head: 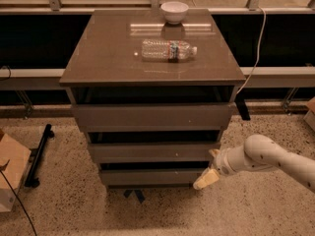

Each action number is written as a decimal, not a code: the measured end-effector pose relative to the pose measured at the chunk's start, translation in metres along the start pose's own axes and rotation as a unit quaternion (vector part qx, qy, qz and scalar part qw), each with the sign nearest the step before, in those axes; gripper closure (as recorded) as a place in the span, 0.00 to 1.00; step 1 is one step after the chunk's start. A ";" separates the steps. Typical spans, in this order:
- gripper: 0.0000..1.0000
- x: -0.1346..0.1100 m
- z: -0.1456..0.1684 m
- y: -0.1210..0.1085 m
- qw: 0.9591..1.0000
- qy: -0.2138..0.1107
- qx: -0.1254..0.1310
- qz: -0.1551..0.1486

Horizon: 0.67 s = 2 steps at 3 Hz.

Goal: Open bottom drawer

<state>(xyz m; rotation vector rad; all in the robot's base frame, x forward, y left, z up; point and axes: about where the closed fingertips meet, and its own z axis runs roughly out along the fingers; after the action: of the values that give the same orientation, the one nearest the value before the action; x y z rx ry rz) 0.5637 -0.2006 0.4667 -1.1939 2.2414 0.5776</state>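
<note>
The bottom drawer [150, 177] is the lowest and narrowest of three flat grey-brown fronts on the cabinet [152, 109], just above the floor. A dark gap shows above its front. My gripper [207, 177] reaches in from the right on a white arm [266, 156]. Its cream fingertips [205, 180] sit at the right end of the bottom drawer front, close to or touching its corner.
A clear plastic bottle [168, 50] lies on the cabinet top, and a white bowl [174, 11] stands behind it. A cardboard box [10, 168] and a black bar [38, 154] are on the floor at left. A white cable [256, 48] hangs at right.
</note>
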 end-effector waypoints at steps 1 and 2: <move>0.00 0.013 0.019 0.001 0.999 0.014 0.005 0.032; 0.00 0.028 0.041 0.001 0.998 0.024 0.003 0.065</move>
<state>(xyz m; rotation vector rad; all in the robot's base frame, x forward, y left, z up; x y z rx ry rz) 0.5593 -0.1935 0.4179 -1.0760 2.3727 0.5974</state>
